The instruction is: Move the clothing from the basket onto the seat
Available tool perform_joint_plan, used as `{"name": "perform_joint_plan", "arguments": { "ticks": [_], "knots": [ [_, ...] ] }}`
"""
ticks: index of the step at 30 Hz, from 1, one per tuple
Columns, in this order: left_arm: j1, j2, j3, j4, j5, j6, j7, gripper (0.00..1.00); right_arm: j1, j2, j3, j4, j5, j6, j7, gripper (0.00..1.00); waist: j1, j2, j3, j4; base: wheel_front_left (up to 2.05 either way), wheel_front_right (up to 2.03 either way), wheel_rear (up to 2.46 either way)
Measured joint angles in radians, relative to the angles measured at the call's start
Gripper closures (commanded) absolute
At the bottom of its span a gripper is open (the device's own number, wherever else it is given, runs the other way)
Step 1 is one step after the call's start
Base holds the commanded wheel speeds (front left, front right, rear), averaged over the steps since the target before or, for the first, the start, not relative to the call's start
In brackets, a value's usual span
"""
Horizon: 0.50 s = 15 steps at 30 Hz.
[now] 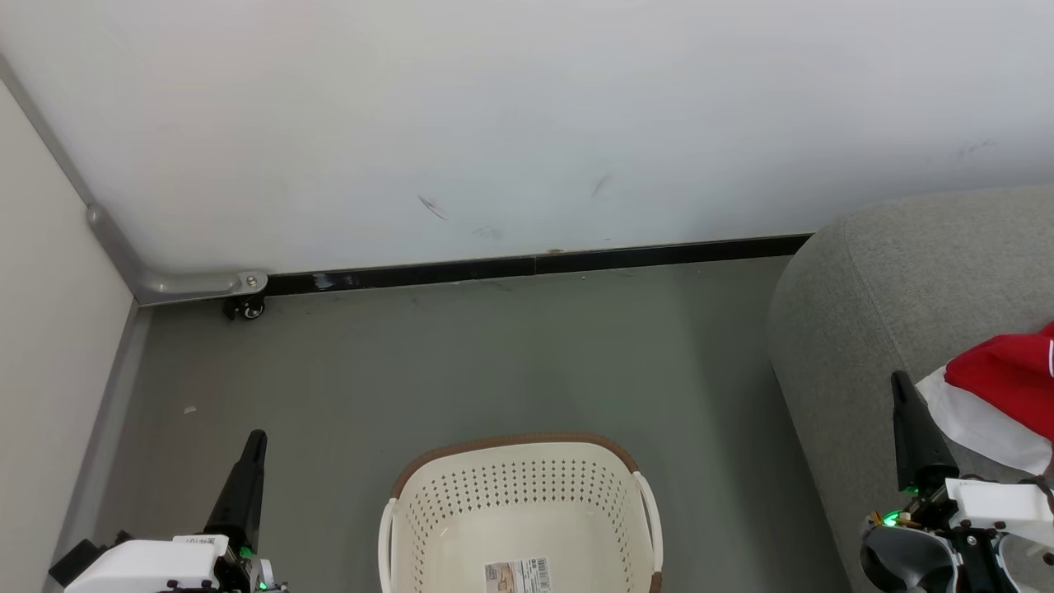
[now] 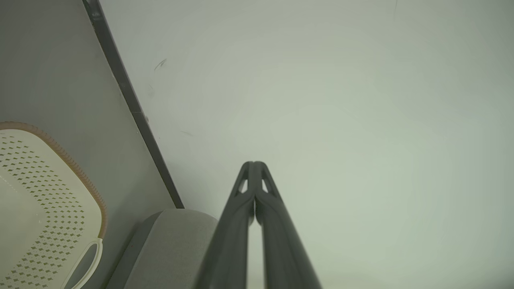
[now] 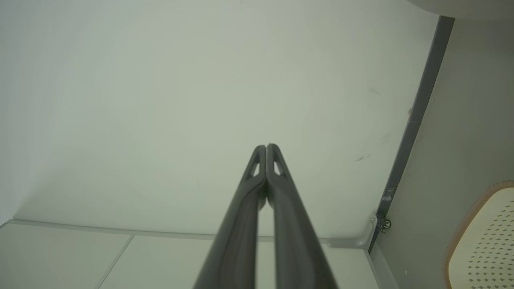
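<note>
The cream basket [image 1: 520,502] with its brown rim stands on the floor at the bottom centre, holding nothing but a label sticker [image 1: 517,574]. Red clothing [image 1: 1009,387] with white trim lies on the grey sofa seat [image 1: 897,280] at the right edge. My left gripper [image 1: 257,438] is shut and bare, left of the basket, fingers pointing up at the wall. My right gripper [image 1: 900,380] is shut too, over the sofa just left of the clothing and apart from it. The basket rim [image 2: 60,152] and sofa corner [image 2: 172,241] appear in the left wrist view, with the fingertips [image 2: 253,164] together.
A white wall [image 1: 527,123] with a black skirting strip [image 1: 535,265] closes the back. A pale partition [image 1: 49,329] with a grey metal rail and a small caster [image 1: 245,308] stands at the left. Grey floor [image 1: 494,362] lies between basket and wall.
</note>
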Motion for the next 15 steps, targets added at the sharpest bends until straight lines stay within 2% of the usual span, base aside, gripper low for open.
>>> {"name": "perform_joint_plan", "arguments": {
  "ticks": [15],
  "knots": [
    [0.000,0.000,0.001,0.003,0.000,0.000,0.000,1.00,0.000,0.000,0.000,0.000,0.000,0.000,0.000,1.00,-0.0001,-0.0001,0.000,0.000,0.00,0.00,0.00]
  ]
}}
